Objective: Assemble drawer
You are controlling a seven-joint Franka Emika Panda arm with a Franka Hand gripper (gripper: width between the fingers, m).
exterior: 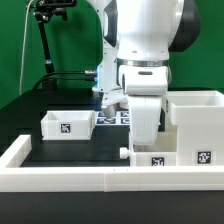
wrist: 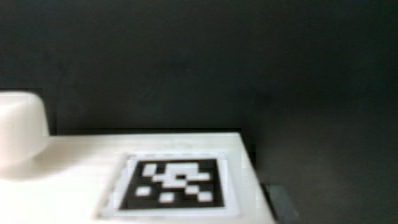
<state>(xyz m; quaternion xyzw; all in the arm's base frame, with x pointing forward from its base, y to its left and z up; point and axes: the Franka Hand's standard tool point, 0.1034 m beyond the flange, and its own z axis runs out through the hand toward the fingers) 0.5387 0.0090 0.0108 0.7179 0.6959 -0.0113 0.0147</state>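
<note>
My gripper [exterior: 146, 138] hangs straight down over a small white knobbed tray [exterior: 150, 158] of the drawer. This tray lies right behind the low border wall and against the tall hollow case [exterior: 196, 122] on the exterior view's right. Its knob [exterior: 124, 153] points to the exterior view's left. The wrist view shows the tray's tagged white face [wrist: 173, 183] and its knob [wrist: 18, 140] very close and blurred. The fingers are hidden, so the jaw state does not show. A second tray [exterior: 68, 123] sits apart on the exterior view's left.
The low white border wall [exterior: 90, 178] runs along the front and the exterior view's left side. The marker board [exterior: 113, 117] lies behind the gripper. A black stand [exterior: 42, 40] and cables are at the back on the exterior view's left.
</note>
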